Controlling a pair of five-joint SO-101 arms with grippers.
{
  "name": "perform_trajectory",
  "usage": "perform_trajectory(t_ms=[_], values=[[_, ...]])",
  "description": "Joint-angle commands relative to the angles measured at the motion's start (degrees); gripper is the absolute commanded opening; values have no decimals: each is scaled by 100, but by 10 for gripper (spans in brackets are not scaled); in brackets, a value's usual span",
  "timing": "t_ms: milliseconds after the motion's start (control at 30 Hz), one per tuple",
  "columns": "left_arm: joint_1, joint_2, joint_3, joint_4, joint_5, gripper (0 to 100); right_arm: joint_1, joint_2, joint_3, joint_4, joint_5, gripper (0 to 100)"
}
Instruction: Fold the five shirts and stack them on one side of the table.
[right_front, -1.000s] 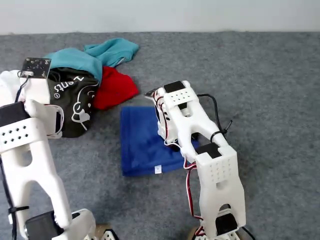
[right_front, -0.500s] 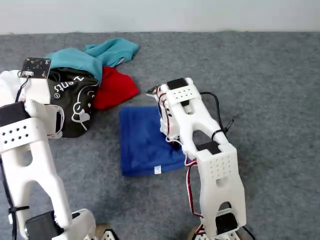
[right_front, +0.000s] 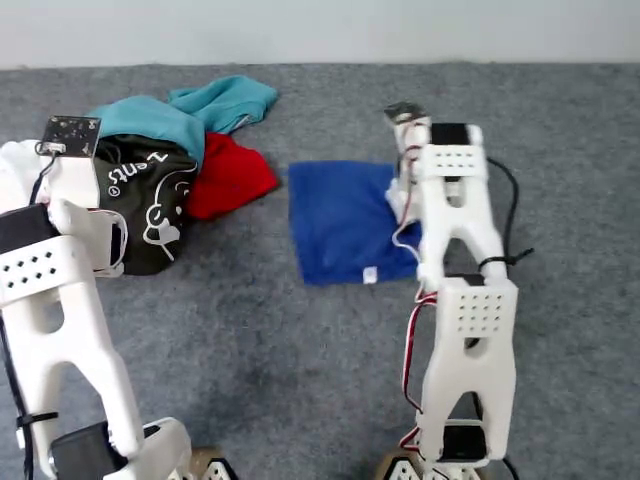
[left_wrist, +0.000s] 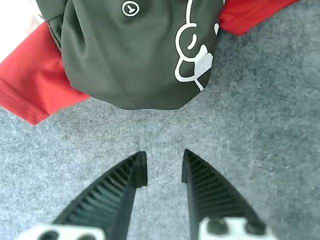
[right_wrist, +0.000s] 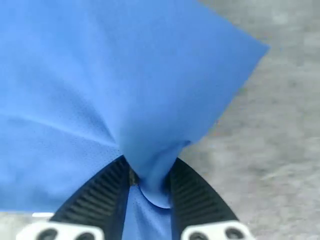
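Note:
A folded blue shirt (right_front: 342, 220) lies mid-table on the grey carpet, its right edge under the right arm. My right gripper (right_wrist: 150, 187) is shut on a pinched fold of the blue shirt (right_wrist: 100, 90). At the back left sits a heap: a black shirt (right_front: 150, 200) with white print, a red shirt (right_front: 228, 176), a teal shirt (right_front: 190, 108), and a white one (right_front: 14, 170) partly behind the left arm. My left gripper (left_wrist: 160, 172) hangs open over bare carpet just short of the black shirt (left_wrist: 140, 55), with the red shirt (left_wrist: 35, 85) beside it.
Grey carpet (right_front: 560, 150) covers the table, with free room on the right and in front of the blue shirt. The left arm's white body (right_front: 60, 310) stands at the front left; a pale wall runs along the far edge.
My right arm has dragged the blue shirt to the right and farther back, away from the heap. The left arm has not moved.

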Motion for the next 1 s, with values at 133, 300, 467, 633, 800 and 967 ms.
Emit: perform_trajectory(t_ms=[133,300,467,633,800,967], values=[[9,-167,-13,26,35,128,840,558,-1134,-207,-88,10],[18,-167,-13,26,35,128,1455,989,-2057,-207,-580,10],[18,-167,-13,26,44,127,2070,1455,-2778,-154,-1292,10],[18,-167,-13,26,44,127,2571,1736,-2989,242,-2004,10],[18,-176,-13,26,44,127,3116,1824,-2989,549,-2505,10],[18,-176,-13,26,44,127,3495,1824,-2989,796,-2673,10]])
